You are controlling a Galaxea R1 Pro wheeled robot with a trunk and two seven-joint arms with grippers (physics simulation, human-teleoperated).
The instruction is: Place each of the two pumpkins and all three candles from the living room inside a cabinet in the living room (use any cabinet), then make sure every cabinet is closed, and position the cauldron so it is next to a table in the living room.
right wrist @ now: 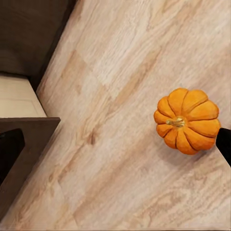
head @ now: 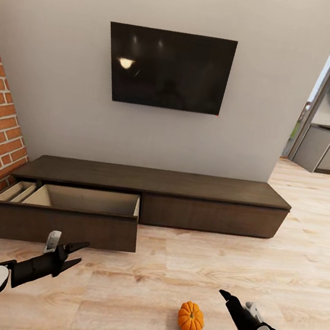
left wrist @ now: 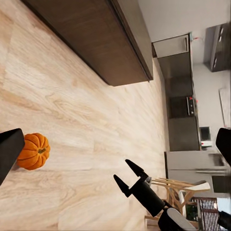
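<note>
While the cabinet (head: 149, 199) along the grey wall stands with its left drawer (head: 74, 215) pulled out and the right front flush, one small pumpkin (head: 190, 319) sits upright on the wooden floor (head: 171, 271), in front of the unit and well apart from it. Left claw (head: 74, 255) hangs over the floor just before the open drawer, jaws spread, holding nothing. Right claw (head: 224, 295) hovers just beside the pumpkin without touching it, fingers apart and empty; the right wrist view shows the stem (right wrist: 176, 122) pointing up.
</note>
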